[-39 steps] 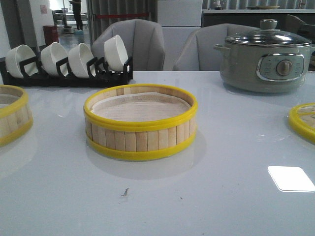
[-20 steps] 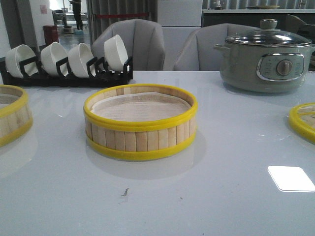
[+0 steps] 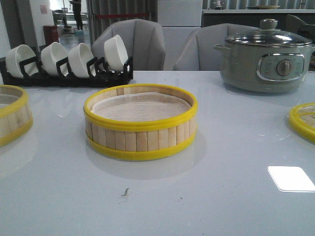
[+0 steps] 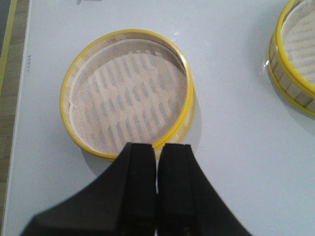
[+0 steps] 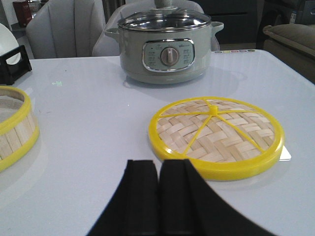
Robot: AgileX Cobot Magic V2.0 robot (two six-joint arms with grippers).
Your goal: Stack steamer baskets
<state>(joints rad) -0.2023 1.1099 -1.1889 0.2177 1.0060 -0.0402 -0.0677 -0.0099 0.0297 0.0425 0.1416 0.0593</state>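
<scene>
1. The left gripper (image 4: 157,162) has its two black fingers pressed together with only a thin slit between them, holding nothing; it hangs above the table beside the rim of a round shallow steamer basket of pale bamboo slats with yellow rims (image 4: 127,93).
2. That basket lies at the far left of the glossy white table (image 3: 221,196) in the front view, cut by the frame edge (image 3: 12,118), with a pale liner inside.
3. The right gripper (image 5: 158,169) is likewise closed to a narrow slit and empty, hovering just short of a flat round woven-bamboo lid with a yellow rim and small yellow knob (image 5: 216,135).
4. The lid lies flat at the right edge of the table (image 3: 302,120).
5. A second slatted yellow-rimmed steamer basket (image 3: 141,120) stands in the middle of the table, well apart from both.
6. Far right stands a grey-green electric pot with a glass lid (image 3: 266,56); far left, white bowls on edge in a black rack (image 3: 66,61).
7. Grey chairs (image 3: 133,44) stand behind the table, and the background is well lit.
</scene>
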